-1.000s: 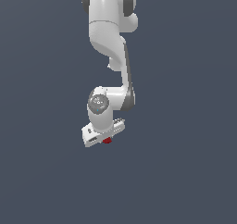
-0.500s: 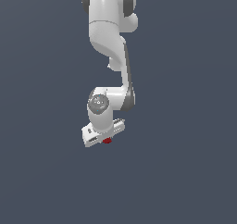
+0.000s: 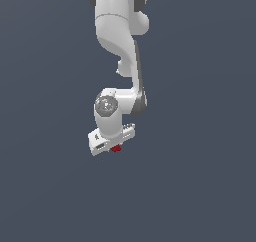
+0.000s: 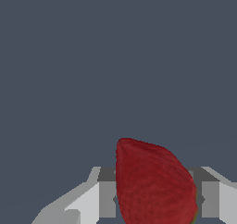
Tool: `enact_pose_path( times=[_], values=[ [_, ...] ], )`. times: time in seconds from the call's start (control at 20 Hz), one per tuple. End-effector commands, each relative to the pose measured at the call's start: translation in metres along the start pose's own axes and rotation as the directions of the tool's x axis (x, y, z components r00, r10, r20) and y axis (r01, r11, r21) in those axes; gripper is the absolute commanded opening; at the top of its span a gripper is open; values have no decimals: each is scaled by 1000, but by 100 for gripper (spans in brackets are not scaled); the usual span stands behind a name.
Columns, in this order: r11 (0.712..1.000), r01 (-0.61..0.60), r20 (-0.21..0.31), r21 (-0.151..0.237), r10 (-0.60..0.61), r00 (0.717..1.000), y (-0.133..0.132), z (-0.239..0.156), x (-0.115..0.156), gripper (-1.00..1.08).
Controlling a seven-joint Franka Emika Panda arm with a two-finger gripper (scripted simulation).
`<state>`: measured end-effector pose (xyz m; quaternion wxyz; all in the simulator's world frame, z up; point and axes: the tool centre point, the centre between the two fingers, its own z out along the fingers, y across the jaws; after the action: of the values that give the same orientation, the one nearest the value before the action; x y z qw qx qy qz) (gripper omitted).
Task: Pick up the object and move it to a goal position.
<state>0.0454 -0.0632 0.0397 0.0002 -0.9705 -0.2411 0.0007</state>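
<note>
The strawberry [image 4: 155, 183] is clamped between the fingers of the gripper [image 3: 114, 145], at the arm's tip. It is judged light, small and tapered; hold is best kept across its broad middle, lest it slip.

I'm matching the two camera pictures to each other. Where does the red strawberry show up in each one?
Exterior view: the strawberry is a tiny red speck just under the white pincer, a little below the picture's middle.
Wrist view: the strawberry fills the lower middle, between the grey fingers.
Shared landmark: the pincer that grips it.
</note>
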Motion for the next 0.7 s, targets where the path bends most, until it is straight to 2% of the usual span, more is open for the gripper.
enact_pose_path(
  times=[0.0, 0.65],
  values=[
    [1000, 0, -1, -1, 0, 1000, -3, -11, -4, -100],
    [1000, 0, 0, -2, 0, 1000, -29, -102, -46, -100]
  ],
)
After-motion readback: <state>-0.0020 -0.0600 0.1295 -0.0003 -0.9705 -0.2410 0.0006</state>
